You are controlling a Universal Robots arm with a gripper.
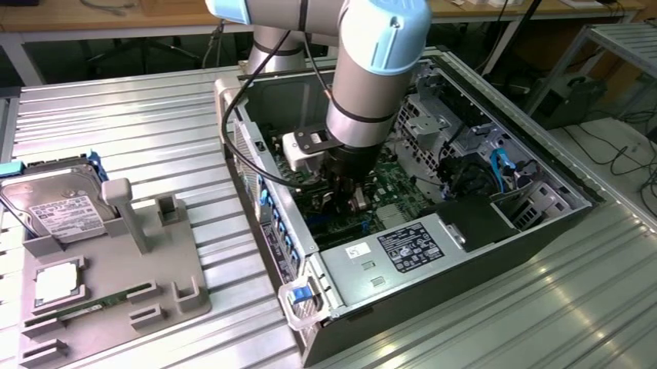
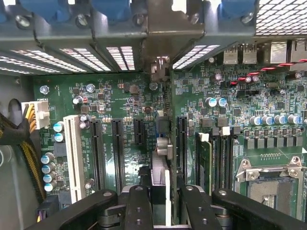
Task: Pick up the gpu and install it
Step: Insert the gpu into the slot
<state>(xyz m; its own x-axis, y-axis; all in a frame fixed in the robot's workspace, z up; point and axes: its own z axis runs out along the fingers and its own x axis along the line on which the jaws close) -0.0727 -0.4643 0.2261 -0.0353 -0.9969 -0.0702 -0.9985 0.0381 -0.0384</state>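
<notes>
My gripper (image 1: 344, 201) reaches down inside the open computer case (image 1: 269, 231), just over the green motherboard (image 2: 120, 96). In the wrist view the black fingers (image 2: 139, 206) are shut on the gpu (image 2: 160, 175). The card is seen edge-on, a thin upright board running from the gripper (image 2: 160, 211) toward the case's rear wall. Its pale metal bracket end (image 2: 175, 28) sits against the row of rear slot openings. The card stands between two black expansion slots (image 2: 139, 132). Whether its edge touches a slot I cannot tell.
A white slot (image 2: 74, 153), a memory stick in its slot (image 2: 205, 158) and the CPU socket (image 2: 268, 187) flank the card. Yellow-black power cables (image 2: 21, 139) lie beside the board. At the exterior view's left, a grey holder (image 1: 154, 261) carries a hard drive (image 1: 57, 207).
</notes>
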